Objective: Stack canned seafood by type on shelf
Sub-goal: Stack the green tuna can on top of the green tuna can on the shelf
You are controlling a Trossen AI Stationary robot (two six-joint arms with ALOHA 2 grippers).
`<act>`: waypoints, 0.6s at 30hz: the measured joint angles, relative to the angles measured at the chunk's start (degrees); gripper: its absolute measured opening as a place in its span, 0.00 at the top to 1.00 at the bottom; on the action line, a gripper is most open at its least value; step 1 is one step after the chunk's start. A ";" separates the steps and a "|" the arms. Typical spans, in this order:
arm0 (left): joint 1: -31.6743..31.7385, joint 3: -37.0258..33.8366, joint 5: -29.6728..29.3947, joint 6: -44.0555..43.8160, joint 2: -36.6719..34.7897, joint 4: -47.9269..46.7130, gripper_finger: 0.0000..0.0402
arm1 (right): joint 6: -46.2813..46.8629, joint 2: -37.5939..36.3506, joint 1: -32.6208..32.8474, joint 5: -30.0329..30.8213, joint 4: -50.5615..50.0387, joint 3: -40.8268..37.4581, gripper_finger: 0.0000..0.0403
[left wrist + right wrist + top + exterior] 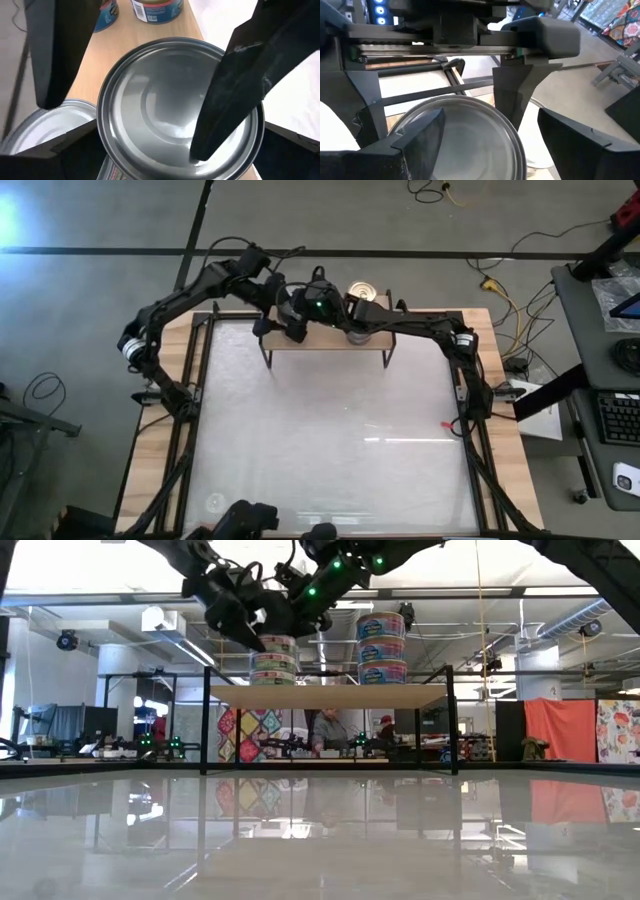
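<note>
- Several stacks of tins are standing on the shelf (330, 695), among them the gold-topped stack (381, 645), three high, and the silver-topped stack (273, 662) beside it.
- The left gripper (145, 75) is hanging wide open around the silver stack's top tin (175, 105).
- The right gripper (485, 145) is straddling the same tin, fingers spread; grip uncertain.
- The stacking is looking nearly finished.

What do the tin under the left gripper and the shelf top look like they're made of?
The tin looks like bare metal, shiny silver-grey: its lid mirrors light and shows pressed rings. The shelf top looks like pale wood, matte, on thin black legs, probably metal.
</note>
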 joint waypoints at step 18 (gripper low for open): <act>-0.11 3.00 -2.28 -5.63 0.88 -3.83 0.01 | 3.06 -0.05 -0.61 -0.40 -1.22 -0.54 0.20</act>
